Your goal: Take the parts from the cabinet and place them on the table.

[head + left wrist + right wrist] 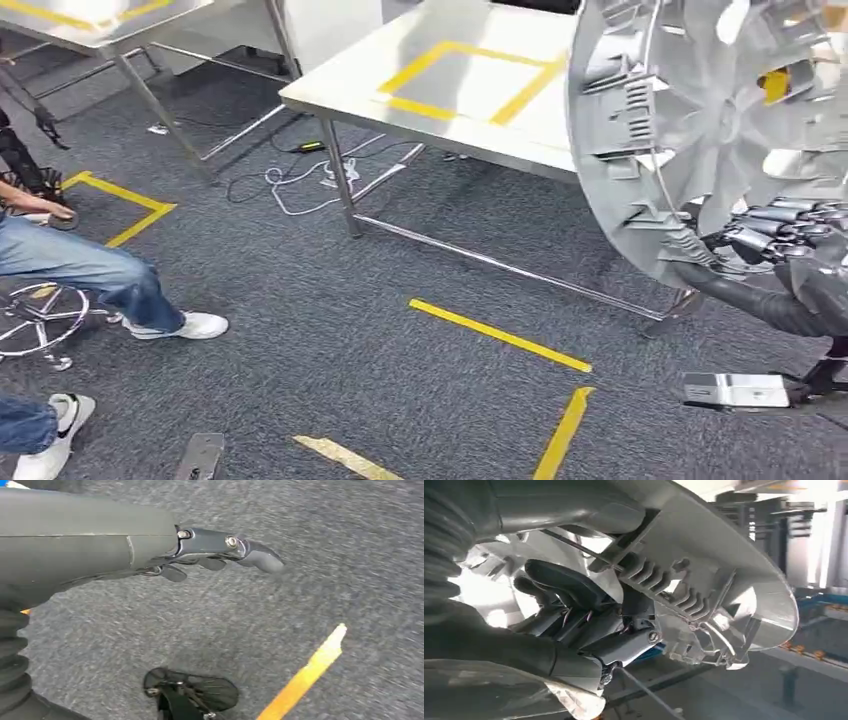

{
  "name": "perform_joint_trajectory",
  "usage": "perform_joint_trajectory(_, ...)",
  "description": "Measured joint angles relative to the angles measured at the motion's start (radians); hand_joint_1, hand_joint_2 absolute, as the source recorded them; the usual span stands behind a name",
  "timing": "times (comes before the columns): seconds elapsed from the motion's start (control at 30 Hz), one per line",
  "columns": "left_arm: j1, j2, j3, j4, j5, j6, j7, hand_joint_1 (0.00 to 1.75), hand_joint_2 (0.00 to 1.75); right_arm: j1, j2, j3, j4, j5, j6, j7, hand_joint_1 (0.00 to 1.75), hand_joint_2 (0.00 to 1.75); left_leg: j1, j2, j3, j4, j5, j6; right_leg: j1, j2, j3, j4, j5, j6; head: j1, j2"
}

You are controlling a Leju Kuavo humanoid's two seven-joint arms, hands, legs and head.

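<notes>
My right hand grips a large silver wheel cover by its lower rim, holding it upright at the right of the head view, its ribbed back facing me. In the right wrist view the dark fingers curl through the wheel cover's spokes. The metal table with a yellow taped square stands just left of the cover. My left hand hangs over grey carpet with fingers loosely spread and nothing in it.
A person's legs and white shoes sit at the left beside a stool base. Cables lie under the table. Yellow tape lines mark the carpet. A second table stands at the back left.
</notes>
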Motion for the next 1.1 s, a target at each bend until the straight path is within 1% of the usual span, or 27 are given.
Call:
perform_joint_trajectory(0.03, 0.0, 0.004, 0.0, 0.0, 0.0, 0.0, 0.0, 0.0, 1.75, 0.0, 0.0, 0.0, 0.0, 0.001, 0.001, 0.0, 1.75, 1.75, 0.004, -0.028, 0.013, -0.029, -0.01, 0.008, 0.005, 0.01, -0.004, 0.004, 0.0, 0.004, 0.002, 0.0)
perform_joint_trajectory(0.07, -0.001, 0.003, 0.0, 0.0, 0.0, 0.0, 0.0, 0.0, 1.75, 0.002, 0.001, -0.001, 0.0, 0.001, 0.001, -0.001, 1.75, 1.75, 0.003, -0.022, 0.02, -0.049, -0.016, -0.001, -0.001, 0.023, -0.011, 0.005, 0.002, 0.007, -0.001, 0.0)
perform_joint_trajectory(0.13, -0.001, 0.002, 0.0, 0.0, 0.0, 0.0, 0.0, 0.0, 1.75, 0.007, 0.001, -0.002, 0.0, 0.002, 0.002, -0.001, 1.75, 1.75, -0.003, -0.007, 0.019, -0.046, -0.015, -0.001, -0.008, 0.041, -0.016, 0.0, 0.009, 0.021, -0.002, 0.0)
perform_joint_trajectory(0.17, -0.001, -0.001, 0.0, 0.0, 0.0, 0.0, 0.0, 0.0, 1.75, 0.01, 0.0, -0.003, -0.002, 0.002, 0.002, -0.002, 1.75, 1.75, 0.002, 0.005, 0.023, -0.056, -0.011, 0.004, -0.005, 0.051, -0.018, -0.002, 0.011, 0.03, -0.001, 0.0)
perform_joint_trajectory(0.2, -0.003, -0.002, 0.0, 0.0, 0.0, 0.0, 0.0, 0.0, 1.75, 0.016, 0.0, -0.005, -0.003, 0.002, 0.002, -0.002, 1.75, 1.75, 0.007, 0.019, 0.027, -0.065, -0.006, 0.008, -0.006, 0.012, -0.032, 0.01, 0.001, 0.03, -0.001, 0.0)
perform_joint_trajectory(0.23, -0.004, -0.001, -0.001, 0.0, 0.0, 0.001, 0.0, 0.0, 1.75, 0.014, -0.001, -0.008, -0.003, 0.002, 0.002, -0.002, 1.75, 1.75, 0.007, 0.028, 0.029, -0.067, -0.006, 0.015, -0.002, -0.035, -0.051, 0.049, -0.026, 0.033, 0.009, 0.0)
perform_joint_trajectory(0.27, -0.003, -0.001, 0.0, 0.0, 0.0, 0.001, 0.0, 0.0, 1.75, 0.014, 0.0, -0.01, -0.003, 0.002, 0.002, -0.002, 1.75, 1.75, 0.007, 0.038, 0.029, -0.066, -0.006, 0.016, -0.005, -0.059, -0.084, 0.116, -0.059, 0.038, 0.01, 0.0)
perform_joint_trajectory(0.33, 0.0, -0.001, 0.0, 0.0, 0.0, 0.001, 0.0, 0.0, 1.75, 0.019, 0.0, -0.009, -0.003, 0.002, 0.002, -0.003, 1.75, 1.75, 0.006, 0.061, 0.028, -0.066, -0.009, 0.017, -0.011, -0.074, -0.16, 0.269, -0.12, 0.049, 0.01, 0.0)
perform_joint_trajectory(0.37, 0.0, -0.001, 0.0, 0.0, 0.0, 0.0, 0.0, 0.0, 1.75, 0.019, 0.0, -0.009, -0.003, 0.002, 0.003, -0.002, 1.75, 1.75, 0.006, 0.073, 0.028, -0.065, -0.01, 0.017, -0.013, -0.076, -0.179, 0.307, -0.124, 0.053, 0.01, 0.0)
perform_joint_trajectory(0.4, 0.0, -0.002, 0.0, 0.0, 0.0, 0.001, 0.0, 0.0, 1.75, 0.019, 0.0, -0.009, -0.003, 0.002, 0.003, -0.002, 1.75, 1.75, 0.007, 0.084, 0.03, -0.065, -0.012, 0.015, -0.015, -0.078, -0.172, 0.293, -0.105, 0.056, 0.01, 0.0)
perform_joint_trajectory(0.43, -0.001, -0.002, 0.0, 0.0, 0.0, 0.0, 0.0, 0.0, 1.75, 0.019, 0.0, -0.009, -0.003, 0.002, 0.003, -0.002, 1.75, 1.75, 0.008, 0.094, 0.032, -0.065, -0.014, 0.012, -0.017, -0.083, -0.14, 0.235, -0.068, 0.059, 0.01, 0.0)
perform_joint_trajectory(0.47, -0.001, -0.003, 0.0, 0.0, 0.0, 0.0, 0.0, 0.0, 1.75, 0.019, 0.0, -0.009, -0.003, 0.002, 0.003, -0.002, 1.75, 1.75, 0.008, 0.105, 0.035, -0.064, -0.018, 0.008, -0.019, -0.094, -0.088, 0.142, -0.024, 0.06, 0.01, 0.0)
perform_joint_trajectory(0.5, -0.002, -0.003, -0.001, 0.0, 0.0, 0.0, 0.0, 0.0, 1.75, 0.018, 0.0, -0.01, -0.003, 0.002, 0.003, -0.003, 1.75, 1.75, 0.009, 0.111, 0.038, -0.063, -0.021, 0.005, -0.02, -0.108, -0.05, 0.077, 0.001, 0.061, 0.01, 0.0)
perform_joint_trajectory(0.53, -0.002, -0.003, -0.001, 0.0, 0.0, 0.0, 0.0, 0.0, 1.75, 0.018, 0.0, -0.01, -0.003, 0.002, 0.003, -0.003, 1.75, 1.75, 0.008, 0.114, 0.04, -0.063, -0.023, 0.002, -0.02, -0.121, -0.032, 0.044, 0.012, 0.06, 0.01, 0.0)
perform_joint_trajectory(0.57, -0.002, -0.001, -0.001, 0.0, 0.0, 0.0, 0.0, 0.0, 1.75, 0.017, 0.001, -0.011, -0.003, 0.002, 0.003, -0.003, 1.75, 1.75, -0.001, 0.121, 0.041, -0.062, -0.027, -0.005, -0.006, -0.164, -0.007, 0.009, -0.01, 0.059, 0.012, 0.0)
perform_joint_trajectory(0.6, -0.002, -0.002, -0.001, 0.0, 0.0, 0.0, 0.0, 0.0, 1.75, 0.017, 0.001, -0.012, -0.003, 0.003, 0.003, -0.006, 1.75, 1.75, -0.004, 0.128, 0.04, -0.057, -0.029, -0.01, -0.008, -0.148, -0.004, 0.003, -0.003, 0.043, 0.01, 0.0)
perform_joint_trajectory(0.7, -0.004, -0.002, -0.001, 0.0, 0.0, 0.0, 0.0, 0.0, 1.75, 0.018, 0.001, -0.013, -0.003, 0.003, 0.004, -0.009, 1.75, 1.75, -0.004, 0.156, 0.049, -0.061, -0.033, -0.02, -0.006, -0.116, -0.012, 0.007, -0.005, 0.022, 0.008, 0.0)
perform_joint_trajectory(0.73, -0.005, -0.003, -0.001, 0.0, 0.0, 0.0, 0.0, 0.0, 1.75, 0.019, 0.001, -0.016, -0.004, 0.003, 0.005, -0.011, 1.75, 1.75, -0.001, 0.151, 0.049, -0.059, -0.044, -0.028, -0.011, -0.109, -0.007, 0.002, -0.003, 0.013, 0.007, 0.0)
perform_joint_trajectory(0.77, -0.007, -0.002, -0.001, 0.0, -0.001, 0.0, 0.0, 0.0, 1.75, 0.017, 0.0, -0.019, -0.005, 0.003, 0.006, -0.012, 1.75, 1.75, 0.002, 0.112, 0.043, -0.034, -0.063, -0.031, -0.011, -0.102, -0.006, 0.003, -0.004, 0.009, 0.006, 0.0)
perform_joint_trajectory(0.8, -0.008, -0.002, -0.001, 0.0, -0.001, 0.0, 0.0, 0.0, 1.75, 0.015, 0.001, -0.02, -0.005, 0.003, 0.008, -0.013, 1.75, 1.75, 0.003, 0.081, 0.012, 0.035, -0.102, -0.03, -0.011, -0.095, -0.006, 0.003, -0.004, 0.002, 0.003, 0.0)
perform_joint_trajectory(0.87, -0.005, -0.003, -0.001, 0.0, -0.001, -0.001, 0.0, 0.0, 1.75, 0.015, 0.002, -0.018, -0.005, 0.003, 0.012, -0.018, 1.75, 1.75, 0.001, 0.062, -0.063, 0.191, -0.164, -0.029, -0.009, -0.073, -0.006, 0.003, -0.006, -0.002, 0.0, 0.0)
perform_joint_trajectory(0.9, -0.002, -0.003, -0.001, 0.0, -0.001, -0.002, 0.0, 0.0, 1.75, 0.015, 0.002, -0.016, -0.005, 0.003, 0.013, -0.018, 1.75, 1.75, 0.001, 0.061, -0.087, 0.234, -0.168, -0.028, -0.007, -0.061, -0.005, 0.003, -0.006, -0.003, 0.001, 0.0)
perform_joint_trajectory(0.93, 0.0, -0.003, -0.001, 0.0, -0.001, -0.003, 0.0, 0.0, 1.75, 0.014, 0.003, -0.016, -0.005, 0.003, 0.015, -0.018, 1.75, 1.75, 0.001, 0.06, -0.092, 0.233, -0.15, -0.026, -0.006, -0.046, -0.004, 0.003, -0.006, -0.003, 0.0, 0.0)
perform_joint_trajectory(1.0, -0.003, -0.003, -0.001, 0.0, -0.001, -0.003, 0.0, 0.0, 1.75, 0.014, 0.005, -0.016, -0.005, 0.005, 0.019, -0.02, 1.75, 1.75, 0.001, 0.053, -0.055, 0.129, -0.064, -0.016, -0.004, -0.02, -0.001, 0.004, -0.006, -0.003, 0.0, 0.0)
perform_joint_trajectory(1.03, -0.004, -0.003, -0.001, 0.0, -0.001, -0.003, 0.0, 0.0, 1.75, 0.014, 0.006, -0.016, -0.005, 0.005, 0.021, -0.021, 1.75, 1.75, 0.001, 0.034, -0.023, 0.046, -0.014, -0.009, -0.004, -0.009, 0.001, 0.004, -0.007, -0.002, 0.0, 0.0)
perform_joint_trajectory(1.07, -0.005, -0.002, -0.001, 0.0, -0.001, -0.003, 0.0, 0.0, 1.75, 0.014, 0.007, -0.016, -0.005, 0.006, 0.021, -0.021, 1.75, 1.75, 0.002, -0.01, -0.005, -0.01, 0.006, -0.001, -0.007, 0.001, 0.0, 0.004, -0.007, -0.002, 0.001, 0.0)
perform_joint_trajectory(1.1, -0.005, -0.001, -0.002, 0.0, -0.001, -0.002, 0.0, 0.0, 1.75, 0.008, 0.008, -0.015, -0.004, 0.006, 0.022, -0.022, 1.75, 1.75, 0.007, -0.033, 0.003, -0.028, 0.002, 0.003, -0.002, 0.014, -0.008, 0.009, -0.006, 0.004, 0.004, 0.0)
